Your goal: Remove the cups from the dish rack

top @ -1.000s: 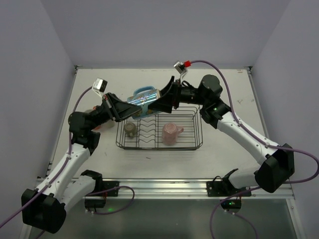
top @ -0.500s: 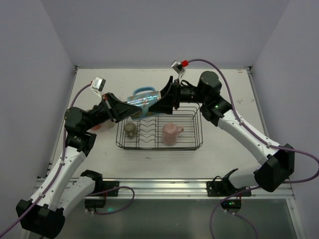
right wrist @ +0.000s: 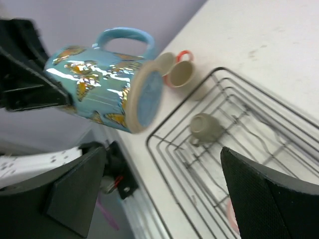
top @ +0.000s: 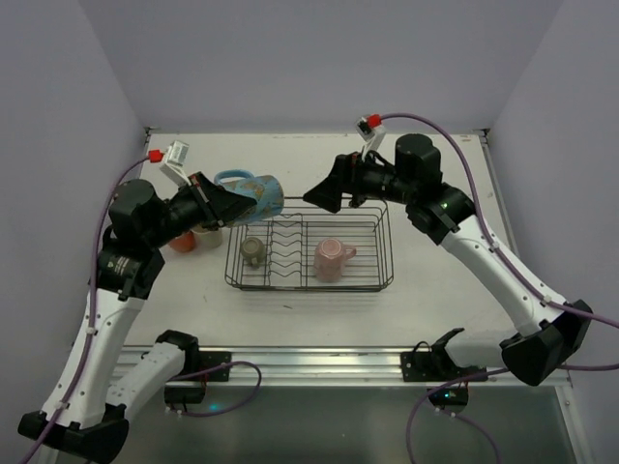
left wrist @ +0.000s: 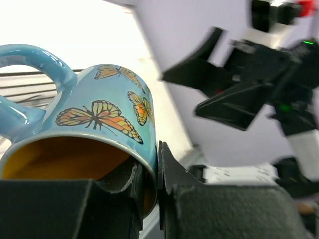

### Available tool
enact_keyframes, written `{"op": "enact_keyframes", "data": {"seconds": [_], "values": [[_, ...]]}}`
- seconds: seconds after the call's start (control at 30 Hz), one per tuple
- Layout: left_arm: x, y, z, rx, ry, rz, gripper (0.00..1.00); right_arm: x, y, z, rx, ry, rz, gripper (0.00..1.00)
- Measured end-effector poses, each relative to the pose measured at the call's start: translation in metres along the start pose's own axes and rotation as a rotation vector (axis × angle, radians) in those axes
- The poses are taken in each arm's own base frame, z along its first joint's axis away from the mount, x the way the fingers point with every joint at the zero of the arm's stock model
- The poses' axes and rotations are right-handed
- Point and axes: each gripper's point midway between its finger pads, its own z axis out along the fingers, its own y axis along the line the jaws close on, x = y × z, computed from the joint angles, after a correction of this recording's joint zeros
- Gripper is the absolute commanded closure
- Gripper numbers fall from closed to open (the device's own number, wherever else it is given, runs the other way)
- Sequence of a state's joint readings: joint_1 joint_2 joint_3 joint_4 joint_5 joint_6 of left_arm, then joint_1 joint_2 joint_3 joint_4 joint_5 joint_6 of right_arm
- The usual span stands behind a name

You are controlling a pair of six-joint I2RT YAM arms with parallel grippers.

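My left gripper point(top: 230, 205) is shut on the rim of the light blue butterfly cup point(top: 253, 195), holding it tilted in the air above the far left corner of the dish rack point(top: 309, 287). The left wrist view shows one finger inside the cup point(left wrist: 99, 114) and one outside. My right gripper point(top: 324, 191) hangs open and empty above the rack's far edge, apart from the cup point(right wrist: 99, 82). An olive-grey cup point(top: 253, 251) and a pink cup point(top: 332, 259) sit in the rack. An orange cup point(top: 181, 242) and a beige cup point(top: 206, 238) stand on the table left of the rack.
The white table point(top: 435, 290) is walled on the left, right and back. The rack's upright dividers point(top: 286, 253) stand between the olive-grey and pink cups. The left forearm partly covers the two cups on the table.
The right gripper has opened, let go of the light blue cup and drawn back to the right. The left gripper, shut on the cup, has carried it left, away from the right gripper.
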State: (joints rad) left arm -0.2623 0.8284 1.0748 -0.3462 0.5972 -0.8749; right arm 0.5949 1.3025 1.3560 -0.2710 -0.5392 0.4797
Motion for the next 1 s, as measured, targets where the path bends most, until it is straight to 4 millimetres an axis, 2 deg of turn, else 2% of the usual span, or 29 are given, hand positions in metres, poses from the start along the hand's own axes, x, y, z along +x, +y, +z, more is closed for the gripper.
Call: {"op": "enact_keyframes", "data": {"seconds": [0.07, 0.17, 0.4, 0.63, 0.73, 0.83, 1.0], "values": [[-0.005, 0.020, -0.008, -0.138, -0.026, 0.027, 1.00, -0.004, -0.018, -0.009, 0.101, -0.022, -0.005, 0.01], [-0.003, 0.044, -0.026, -0.315, -0.031, 0.057, 1.00, -0.002, -0.032, -0.018, 0.190, -0.027, -0.023, 0.01], [0.002, 0.087, -0.084, -0.681, -0.041, 0.113, 1.00, 0.002, -0.051, -0.035, 0.323, -0.021, -0.080, 0.01], [0.014, 0.125, -0.136, -1.009, -0.002, 0.106, 1.00, 0.011, -0.063, -0.041, 0.377, 0.013, -0.104, 0.01], [0.021, 0.139, -0.149, -1.111, 0.042, 0.101, 1.00, 0.014, -0.065, -0.041, 0.386, 0.021, -0.107, 0.01], [0.028, 0.153, -0.151, -1.172, 0.085, 0.097, 1.00, 0.019, -0.069, -0.041, 0.397, 0.036, -0.106, 0.01], [0.057, 0.188, -0.151, -1.259, 0.210, 0.071, 1.00, 0.026, -0.073, -0.042, 0.405, 0.055, -0.100, 0.01]]}}
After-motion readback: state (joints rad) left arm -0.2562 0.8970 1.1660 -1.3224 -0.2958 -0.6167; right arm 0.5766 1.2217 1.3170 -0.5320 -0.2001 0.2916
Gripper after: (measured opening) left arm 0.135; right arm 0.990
